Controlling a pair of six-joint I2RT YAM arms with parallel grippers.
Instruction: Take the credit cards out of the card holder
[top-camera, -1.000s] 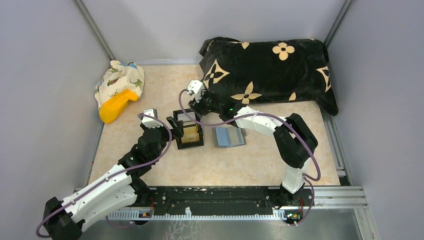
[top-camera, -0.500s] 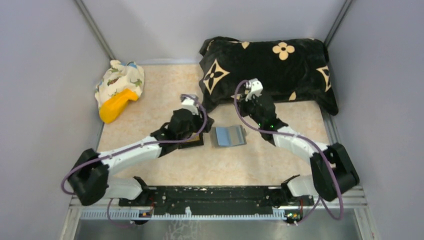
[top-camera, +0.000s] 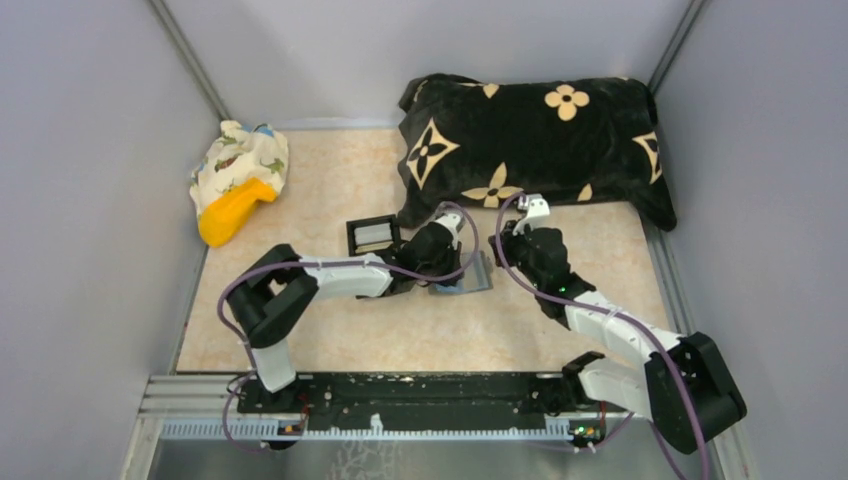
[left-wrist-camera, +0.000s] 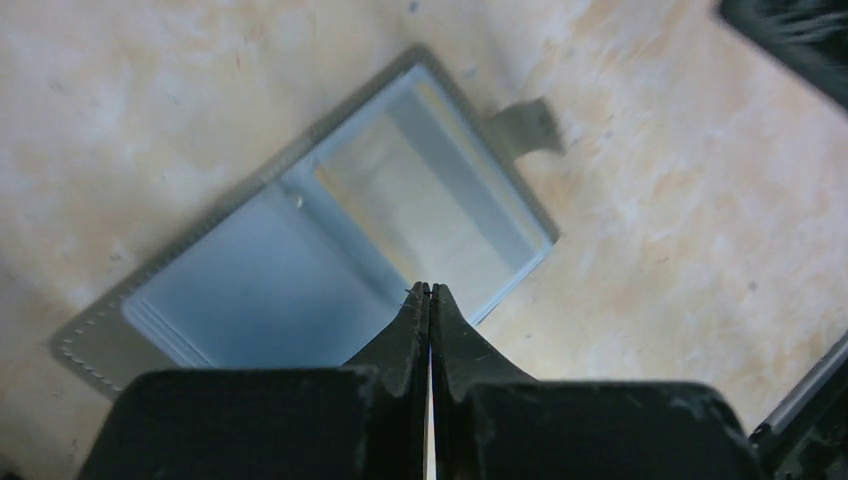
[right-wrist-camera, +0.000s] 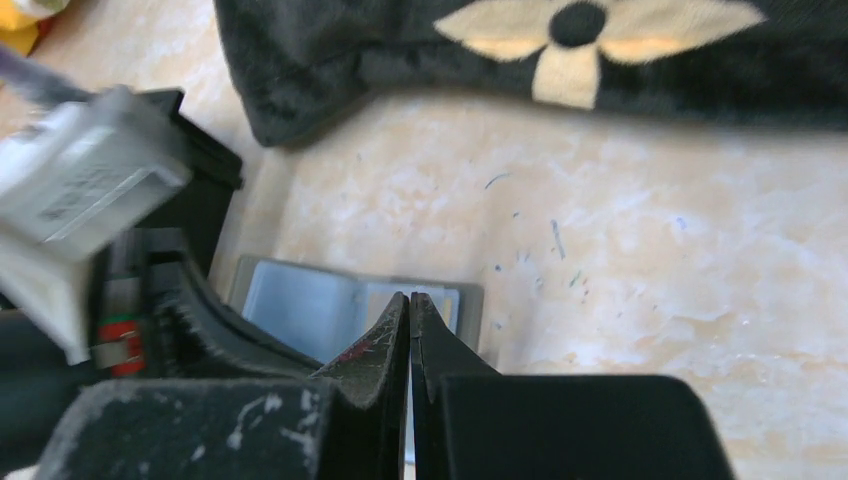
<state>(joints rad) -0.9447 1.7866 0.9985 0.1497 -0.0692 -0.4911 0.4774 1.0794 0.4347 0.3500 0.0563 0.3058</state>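
On the table (top-camera: 400, 330), at centre, the card holder (left-wrist-camera: 300, 260) lies open, blue inside up, with the black box (top-camera: 373, 235) at its 10 o'clock and the pillow (top-camera: 530, 140) at 12. The left gripper (left-wrist-camera: 430, 290) hangs over it, clenched on nothing. The right gripper (right-wrist-camera: 410, 298), over its 3 o'clock edge, is likewise clenched empty.

robot lab cell (walled three sides): grey panels (top-camera: 90, 150), aluminium base rail (top-camera: 190, 390).
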